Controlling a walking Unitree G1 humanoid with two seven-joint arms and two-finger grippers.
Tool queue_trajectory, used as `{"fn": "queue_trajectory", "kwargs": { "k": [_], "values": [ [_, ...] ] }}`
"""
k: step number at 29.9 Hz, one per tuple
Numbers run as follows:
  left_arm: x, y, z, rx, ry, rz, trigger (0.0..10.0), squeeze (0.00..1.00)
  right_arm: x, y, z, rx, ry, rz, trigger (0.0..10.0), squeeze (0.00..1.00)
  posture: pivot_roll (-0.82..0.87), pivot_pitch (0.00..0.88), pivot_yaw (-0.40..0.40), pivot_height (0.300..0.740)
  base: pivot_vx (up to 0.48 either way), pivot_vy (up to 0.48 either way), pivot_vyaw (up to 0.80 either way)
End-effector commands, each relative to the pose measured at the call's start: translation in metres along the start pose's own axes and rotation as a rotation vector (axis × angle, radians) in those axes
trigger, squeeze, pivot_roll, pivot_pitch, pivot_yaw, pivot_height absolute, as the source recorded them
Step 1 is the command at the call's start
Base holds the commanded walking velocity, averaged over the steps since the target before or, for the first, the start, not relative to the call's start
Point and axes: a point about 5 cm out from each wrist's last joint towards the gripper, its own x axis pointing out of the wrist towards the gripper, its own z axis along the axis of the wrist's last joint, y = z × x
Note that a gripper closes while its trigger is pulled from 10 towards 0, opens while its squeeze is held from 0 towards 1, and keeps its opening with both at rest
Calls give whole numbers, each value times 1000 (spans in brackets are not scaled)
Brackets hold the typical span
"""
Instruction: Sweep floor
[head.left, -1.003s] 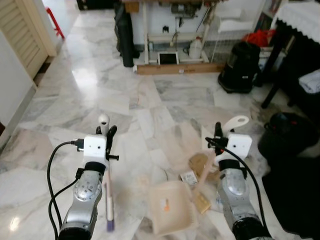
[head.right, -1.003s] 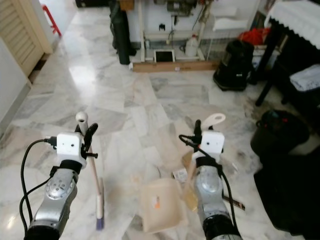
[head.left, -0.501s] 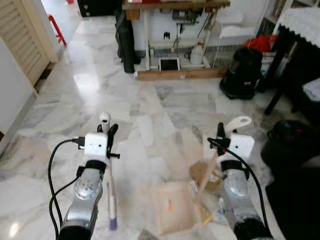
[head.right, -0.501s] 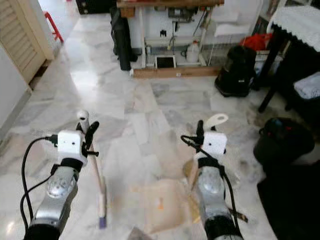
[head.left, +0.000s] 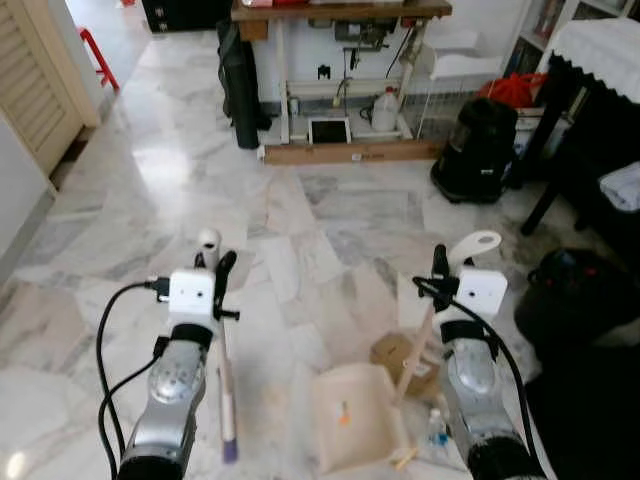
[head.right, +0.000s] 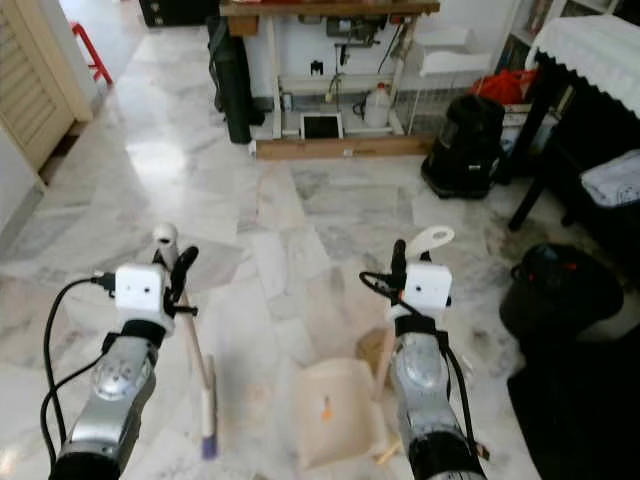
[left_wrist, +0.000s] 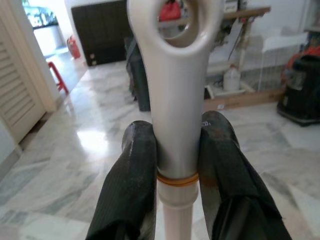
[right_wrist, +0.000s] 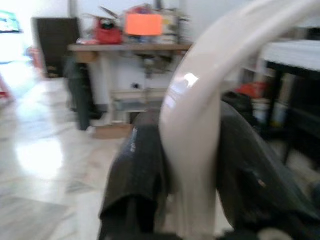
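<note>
My left gripper (head.left: 214, 268) is shut on the white handle of a broom (head.left: 222, 385), whose stick slants down to a purple head on the marble floor. In the left wrist view both black fingers (left_wrist: 134, 170) press the broom handle (left_wrist: 175, 115). My right gripper (head.left: 446, 270) is shut on the cream handle of a dustpan (head.left: 354, 418), which rests on the floor between my arms with a small orange scrap in it. Beside the pan lie brown cardboard litter (head.left: 402, 352) and a small bottle (head.left: 436, 428). In the right wrist view the fingers (right_wrist: 137, 170) clamp the dustpan handle (right_wrist: 195, 130).
A black bag (head.left: 583, 296) sits at the right, with a black table leg (head.left: 548, 170) and black bin (head.left: 480, 145) behind it. A workbench (head.left: 340, 60) with a wooden plank (head.left: 350, 152) stands at the back. A louvred door (head.left: 40, 85) is at the left.
The view has shifted as I moved. The dustpan has slid forward along the floor and the cardboard litter now lies at its right edge. Both grippers keep their holds.
</note>
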Motion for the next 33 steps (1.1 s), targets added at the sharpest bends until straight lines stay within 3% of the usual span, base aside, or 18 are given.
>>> {"fn": "queue_trajectory", "kwargs": {
  "k": [1,12,22,33],
  "values": [
    [6,-3,12,3,-58,-9,10000,0,4,-2,8,31,-42,-22,10000,0,0,79,8,740,289,0,0],
    [6,-4,12,2,-58,-11,10000,0,4,-2,8,29,-38,-21,10000,0,1,81,8,740,292,0,0],
    [6,-5,13,-3,-64,-12,10000,0,5,-3,7,43,-26,-26,10000,0,0,82,7,740,0,0,0],
    [5,-5,12,-5,-64,-12,10000,0,6,-2,6,50,-14,-21,10000,0,-1,83,5,740,0,0,-800]
  ]
}}
